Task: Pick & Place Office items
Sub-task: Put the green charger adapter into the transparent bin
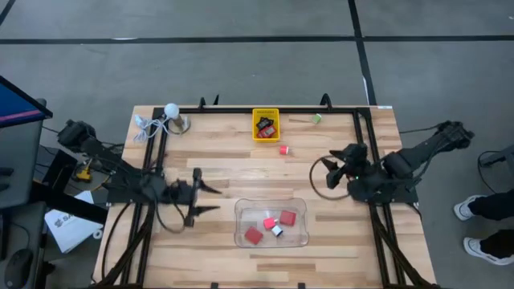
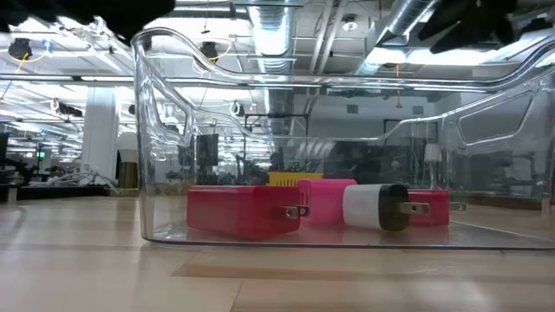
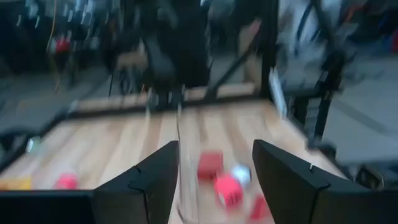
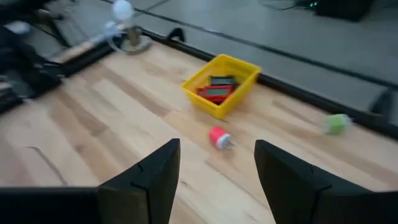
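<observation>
Sorting so far: partly done, judging by four pieces already lying in the clear plastic tray (image 1: 271, 238) at the near middle of the surface (image 1: 225, 172).
In the tray: three red blocks (image 1: 254, 235) and a small white-and-black plug piece (image 1: 277, 230); from the low view, boxy plastic bodies with metal prongs sticking out of one end.
Still in the yellow basket (image 1: 266, 136): at least two or three flat pieces, red and dark, at the far middle.
Loose on the surface: one small red piece (image 1: 283, 149) just near-side of the basket, and one green piece (image 1: 316, 119) farther right, close to the far edge.
Left to do: apparently the basket contents and both loose pieces, if the tray is the target; cannot tell for certain which container is the goal.
Left gripper (image 1: 210, 200): just left of the tray, fingers spread apart, nothing between them, pointed toward the tray.
Right gripper (image 1: 331, 172): right of centre, to the right of basket and tray, fingers parted and empty, facing the loose red piece.
Tray material: transparent moulded plastic, glossy, rounded corners, curved cut-out handles in the walls.
Basket material: opaque yellow plastic, rectangular, thin straight walls.
Surface: pale wooden planks, smooth, framed by black rails.
Not part of the job: white ball with a cord (image 1: 170, 110) at the far left corner.
</observation>
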